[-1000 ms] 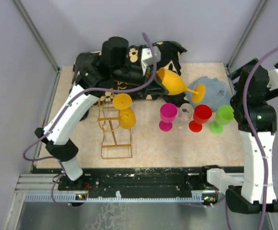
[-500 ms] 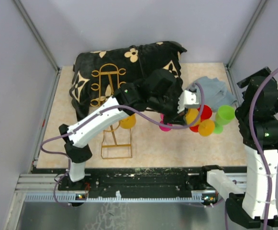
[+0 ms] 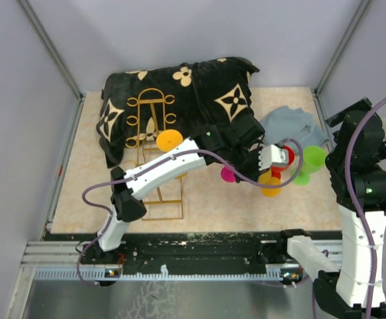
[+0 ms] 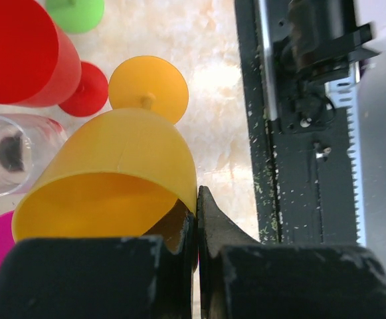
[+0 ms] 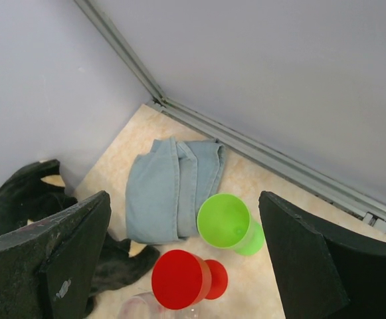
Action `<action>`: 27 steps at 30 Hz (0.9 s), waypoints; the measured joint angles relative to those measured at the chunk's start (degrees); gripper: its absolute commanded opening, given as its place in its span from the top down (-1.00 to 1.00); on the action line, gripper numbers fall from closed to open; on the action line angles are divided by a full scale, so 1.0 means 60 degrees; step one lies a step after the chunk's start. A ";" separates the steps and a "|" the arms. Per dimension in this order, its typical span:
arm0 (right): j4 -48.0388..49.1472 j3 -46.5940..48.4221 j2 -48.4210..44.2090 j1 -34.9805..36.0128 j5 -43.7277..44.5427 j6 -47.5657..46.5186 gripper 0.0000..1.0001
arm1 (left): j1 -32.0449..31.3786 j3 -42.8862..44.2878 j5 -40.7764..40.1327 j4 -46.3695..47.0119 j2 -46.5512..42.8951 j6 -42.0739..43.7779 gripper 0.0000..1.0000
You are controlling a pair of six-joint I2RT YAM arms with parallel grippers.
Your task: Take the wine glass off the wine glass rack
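Observation:
The gold wire wine glass rack (image 3: 161, 207) stands upright on the table left of centre, its scroll end up in the air, seen against the black floral cloth (image 3: 179, 93). One orange wine glass hangs on its rails, foot (image 3: 169, 139) showing. My left gripper (image 3: 270, 161) is off the rack to the right, shut on the rim of a second orange wine glass (image 3: 270, 183). In the left wrist view the jaws (image 4: 197, 216) pinch the rim of that glass (image 4: 113, 166), its foot (image 4: 148, 86) just above the table beside the other glasses. My right gripper (image 5: 186, 256) is open and empty, high over the back right corner.
A red glass (image 5: 179, 279), a green glass (image 5: 226, 222), a clear glass (image 4: 6, 153) and a magenta glass (image 3: 228, 174) stand close around the held glass. A folded blue cloth (image 5: 173, 189) lies behind them. Walls close off the back and sides.
My left arm has swung the orange glass from above the black cloth to the right and down, in front of the row of coloured glasses. My right arm has barely moved.

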 measured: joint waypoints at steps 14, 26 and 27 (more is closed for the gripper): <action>-0.0255 -0.0291 -0.0397 0.0000 -0.0255 0.0310 -0.88 | -0.0495 -0.0098 -0.1217 -0.0546 0.1064 0.1002 1.00; -0.0321 -0.0415 -0.0401 0.0000 -0.0455 0.0393 -0.89 | -0.0736 -0.0124 -0.1355 -0.1639 0.1512 0.1650 0.86; -0.0324 -0.0415 -0.0401 0.0000 -0.0466 0.0397 -0.89 | -0.0736 -0.0124 -0.1395 -0.1683 0.1512 0.1698 0.74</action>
